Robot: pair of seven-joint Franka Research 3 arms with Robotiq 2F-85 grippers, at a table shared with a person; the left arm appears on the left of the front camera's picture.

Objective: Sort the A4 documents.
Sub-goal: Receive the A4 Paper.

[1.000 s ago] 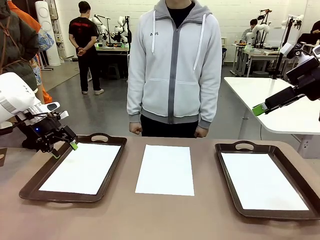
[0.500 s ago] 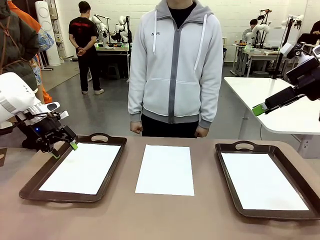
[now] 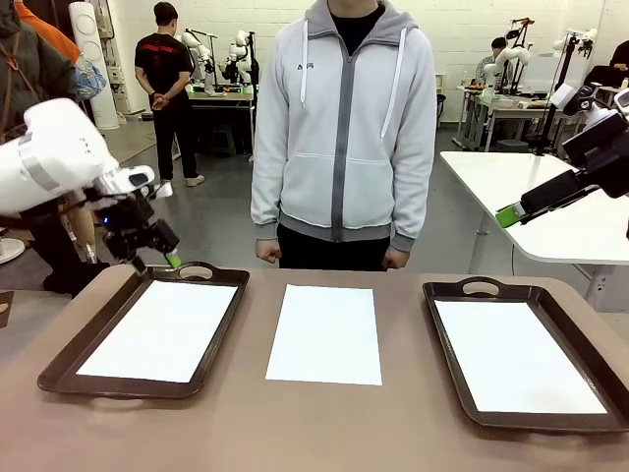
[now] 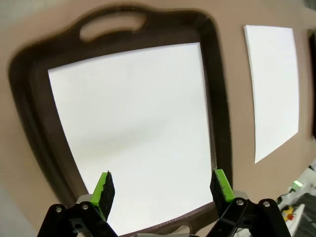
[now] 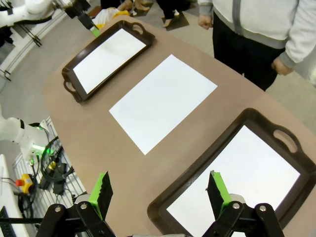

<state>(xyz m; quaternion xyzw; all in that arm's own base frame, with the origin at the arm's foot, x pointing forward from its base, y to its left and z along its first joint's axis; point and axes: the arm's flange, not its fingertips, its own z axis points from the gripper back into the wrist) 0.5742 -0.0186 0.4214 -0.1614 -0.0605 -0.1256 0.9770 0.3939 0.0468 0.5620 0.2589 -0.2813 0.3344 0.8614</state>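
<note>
Three white A4 sheets are in view. One lies bare on the tabletop in the middle (image 3: pixel 324 332) (image 5: pixel 163 101) (image 4: pixel 274 89). Another rests in the left brown tray (image 3: pixel 162 329) (image 4: pixel 133 128), and the third in the right brown tray (image 3: pixel 516 354) (image 5: pixel 237 182). My left gripper (image 3: pixel 157 260) (image 4: pixel 160 186) hangs open and empty above the left tray, looking down on its sheet. My right gripper (image 3: pixel 511 212) (image 5: pixel 160 192) is open and empty, held high at the right above the right tray.
The left tray's rim (image 3: pixel 59 369) and the right tray's rim (image 3: pixel 442 334) flank the middle sheet. A person in a grey hoodie (image 3: pixel 339 128) stands at the far edge, fists at their sides. A white table (image 3: pixel 550 206) stands behind at right.
My left arm has risen and swung from the left tray's left rim towards its far handle. The right arm, the sheets and the person are unchanged.
</note>
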